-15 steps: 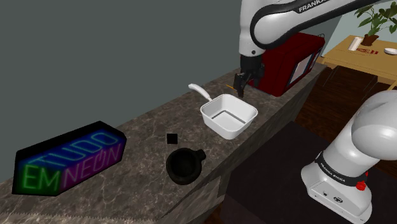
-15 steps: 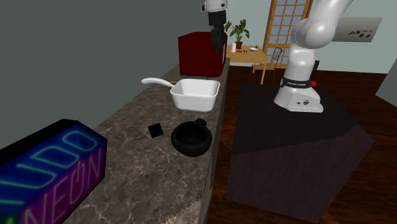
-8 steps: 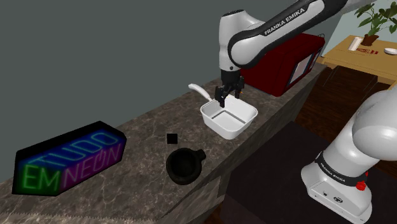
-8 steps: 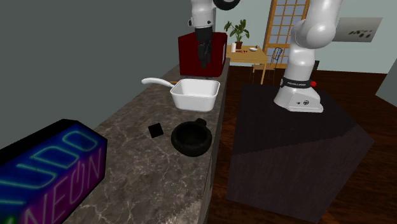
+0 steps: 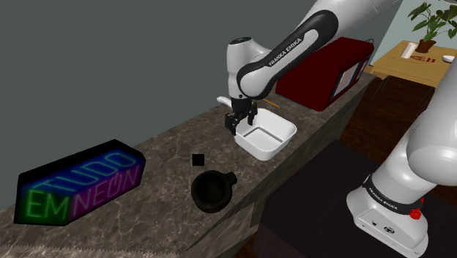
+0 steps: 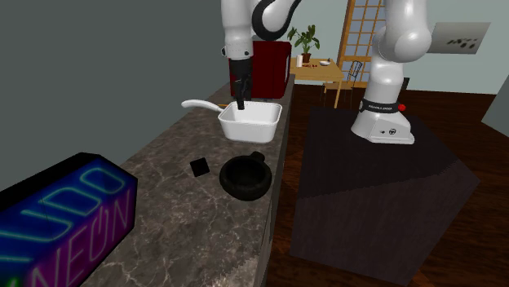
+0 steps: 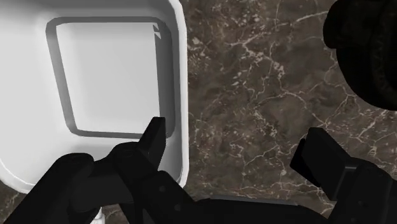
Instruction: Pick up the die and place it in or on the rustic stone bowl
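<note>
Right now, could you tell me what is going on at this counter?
A white Franka arm holds its black gripper above the rim of a white square dish, with the fingers open and nothing between them. The small black die lies on the marble counter, close to the dark bowl but not touching it. The die has not yet been picked up, and the bowl is empty.
</note>
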`<state>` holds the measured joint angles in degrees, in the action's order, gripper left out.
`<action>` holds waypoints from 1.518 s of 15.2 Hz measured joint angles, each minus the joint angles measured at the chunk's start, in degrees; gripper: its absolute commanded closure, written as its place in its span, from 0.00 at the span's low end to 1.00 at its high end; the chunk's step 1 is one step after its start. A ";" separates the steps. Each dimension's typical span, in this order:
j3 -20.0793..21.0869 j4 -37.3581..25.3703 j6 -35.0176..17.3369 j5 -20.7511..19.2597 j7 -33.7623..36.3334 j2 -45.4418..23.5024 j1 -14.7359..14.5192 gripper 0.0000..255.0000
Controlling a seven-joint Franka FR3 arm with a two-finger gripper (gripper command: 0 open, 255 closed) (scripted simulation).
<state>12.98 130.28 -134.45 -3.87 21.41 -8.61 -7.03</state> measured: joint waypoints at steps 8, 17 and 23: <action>-0.19 -13.19 -5.13 -4.43 4.56 -17.19 -4.10 0.00; -1.26 -35.31 -4.27 -7.09 6.63 -36.67 -9.81 0.00; -1.82 -39.67 -5.73 -7.70 6.91 -42.18 -11.05 0.00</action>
<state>11.16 90.61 -140.18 -11.57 28.32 -50.79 -18.07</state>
